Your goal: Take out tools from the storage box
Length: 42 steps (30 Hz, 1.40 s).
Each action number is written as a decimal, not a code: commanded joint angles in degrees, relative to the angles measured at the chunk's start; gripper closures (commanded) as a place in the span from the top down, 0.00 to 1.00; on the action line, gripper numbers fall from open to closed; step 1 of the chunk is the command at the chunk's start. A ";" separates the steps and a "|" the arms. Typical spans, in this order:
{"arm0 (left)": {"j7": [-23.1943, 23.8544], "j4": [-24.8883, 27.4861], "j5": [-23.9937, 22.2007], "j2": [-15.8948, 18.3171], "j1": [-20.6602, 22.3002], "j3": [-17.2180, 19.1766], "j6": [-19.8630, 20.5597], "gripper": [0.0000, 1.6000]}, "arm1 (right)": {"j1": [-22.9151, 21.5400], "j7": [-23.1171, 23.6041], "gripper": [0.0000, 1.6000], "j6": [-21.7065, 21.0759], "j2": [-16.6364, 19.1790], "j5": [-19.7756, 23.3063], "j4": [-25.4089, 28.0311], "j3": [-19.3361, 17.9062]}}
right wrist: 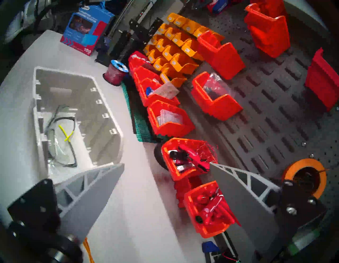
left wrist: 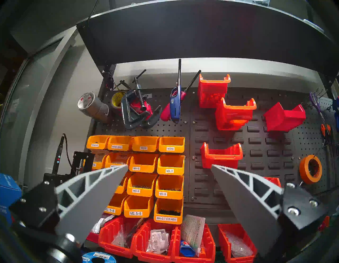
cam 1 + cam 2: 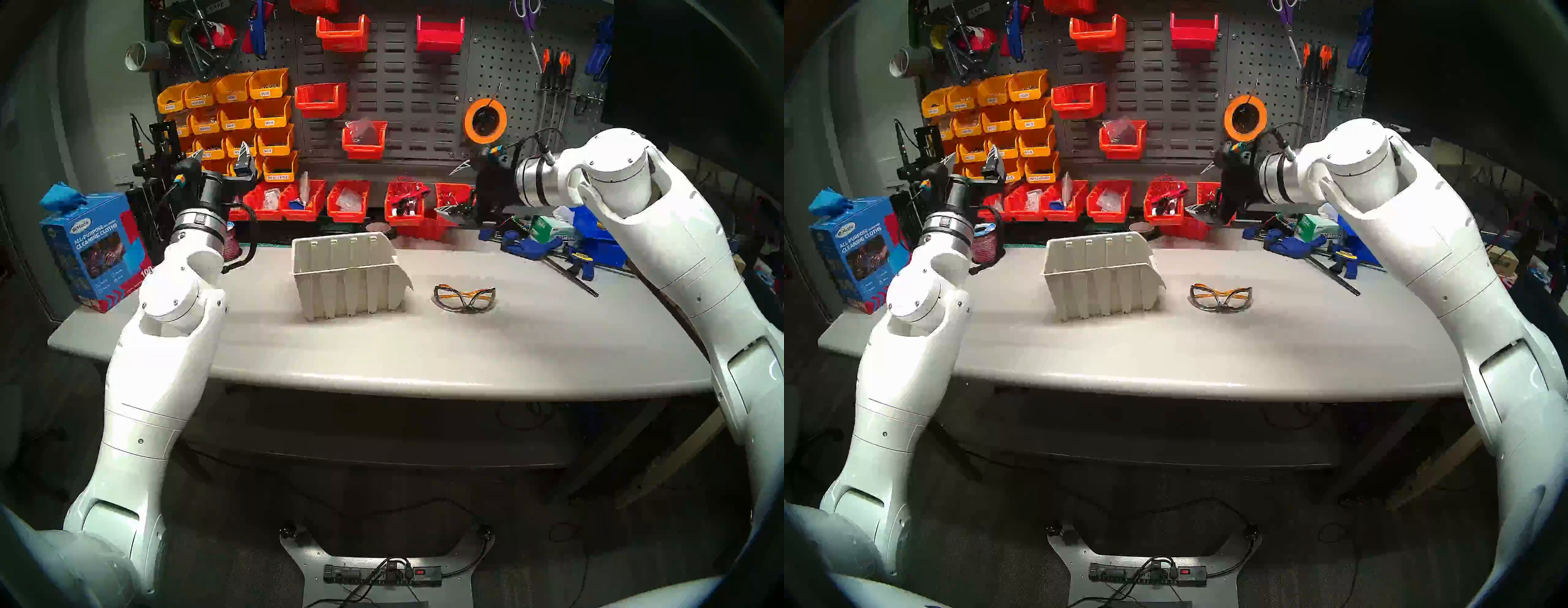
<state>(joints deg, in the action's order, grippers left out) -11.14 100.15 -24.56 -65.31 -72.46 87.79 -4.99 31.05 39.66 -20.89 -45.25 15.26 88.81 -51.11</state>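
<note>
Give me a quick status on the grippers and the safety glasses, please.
Left gripper and right gripper open, empty, raised. Orange-armed glasses out on table; grey-and-yellow pair in beige storage box. Nothing blocking the box.

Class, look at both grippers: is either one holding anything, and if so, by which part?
Nothing is held. The left gripper and right gripper both stand open and empty above the table.

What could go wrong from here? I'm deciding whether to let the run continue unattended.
The grey-armed glasses lie against one wall of the beige bin; the open right gripper may catch the wall or tip the light bin. Their clear lenses could scratch or slip. The orange-armed glasses lie beside the bin and could be knocked.
</note>
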 commanded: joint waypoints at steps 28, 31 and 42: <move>23.76 -1.48 -6.61 12.37 6.46 -5.93 -6.38 1.00 | 17.16 -28.00 1.00 5.07 -7.59 -8.84 8.42 -12.51; 27.39 -2.38 -7.04 14.76 7.29 -6.65 -6.59 1.00 | 17.40 -28.63 1.00 5.16 -7.72 -8.99 8.53 -12.55; 40.18 -5.25 -9.10 22.58 9.59 -10.04 -5.81 1.00 | 18.10 -30.01 1.00 5.36 -8.16 -9.53 8.83 -12.82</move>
<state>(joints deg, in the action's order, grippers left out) 22.52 95.28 -31.81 -49.26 -65.89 78.74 -11.16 49.63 11.06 -15.79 -53.21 6.09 96.74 -63.03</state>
